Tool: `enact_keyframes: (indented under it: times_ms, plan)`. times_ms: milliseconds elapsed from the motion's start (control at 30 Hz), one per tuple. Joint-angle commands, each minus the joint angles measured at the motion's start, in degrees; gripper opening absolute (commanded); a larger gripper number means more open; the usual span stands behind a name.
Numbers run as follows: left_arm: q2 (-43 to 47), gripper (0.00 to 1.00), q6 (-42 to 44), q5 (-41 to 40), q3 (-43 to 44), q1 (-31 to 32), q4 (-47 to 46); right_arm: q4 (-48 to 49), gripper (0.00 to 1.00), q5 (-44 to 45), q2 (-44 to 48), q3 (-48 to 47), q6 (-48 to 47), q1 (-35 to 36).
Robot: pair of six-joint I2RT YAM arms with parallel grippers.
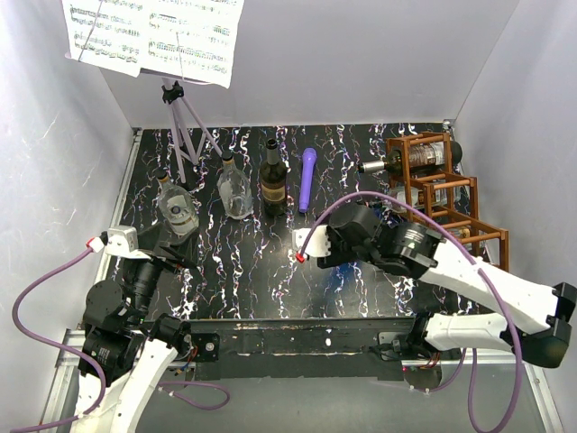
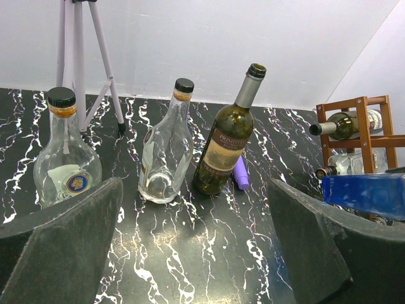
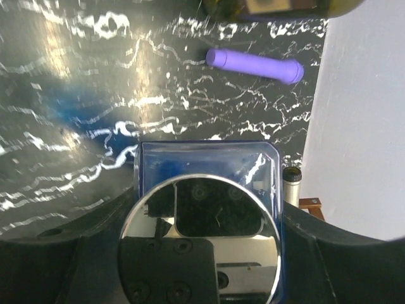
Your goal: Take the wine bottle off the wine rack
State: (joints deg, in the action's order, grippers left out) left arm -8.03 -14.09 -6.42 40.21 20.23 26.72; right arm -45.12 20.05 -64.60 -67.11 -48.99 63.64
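One blue bottle (image 3: 209, 161) in R claw (image 3: 209, 206), clear of wine rack (image 1: 442, 180)

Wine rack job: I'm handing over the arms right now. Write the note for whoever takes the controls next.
Left claw: open, empty.
Right claw: shut on a blue bottle, held clear of the wine rack.
Done: that bottle looks out of the rack.
Left: set it down. A dark wine bottle and a clear bottle lie in rack cells.
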Motion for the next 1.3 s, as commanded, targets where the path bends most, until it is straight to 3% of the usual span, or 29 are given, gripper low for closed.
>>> enact_keyframes:
  times_ms: [0, 167, 300, 400, 533, 700, 967, 1267]
  plan:
    - [0.12, 0.98, 0.38, -0.09, 0.14, -0.1, -0.35, 8.56, 0.01, -1.33, 5.53, -8.47, 7.84, 0.26]
    - [-0.23, 0.98, 0.2, 0.17, 0.14, -0.1, -0.27, 9.34, 0.01, -2.64, 6.68, -10.67, 14.26, 0.26]
    - [-0.75, 0.98, 0.2, -0.09, 0.14, -0.1, -0.18, 18.64, 0.01, -5.64, 7.56, -8.57, 28.12, 0.26]
    - [-1.02, 0.98, -0.15, -1.05, 0.31, -0.1, 0.09, 28.13, 0.01, 2.5, 5.81, -6.63, 42.88, 0.17]
    - [-1.55, 0.98, -1.03, -1.06, 0.4, -0.1, 0.35, 27.02, 0.01, 9.56, 0.01, -9.61, 56.87, 0.35]
    - [-2.34, 0.98, -1.73, -0.26, 0.93, -0.1, 1.14, 27.73, 0.01, 9.56, -6.84, -13.29, 65.24, 0.26]
    - [-2.95, 0.98, -2.7, 0.79, 2.24, -0.1, 2.99, 28.6, 0.01, 12.2, -14.41, -14.89, 67.36, 2.45]
    - [-4.53, 0.98, -3.58, 5.09, 3.47, -0.1, 3.95, 28.69, 0.5, 14.05, -15.39, -11.47, 69.82, 4.22]
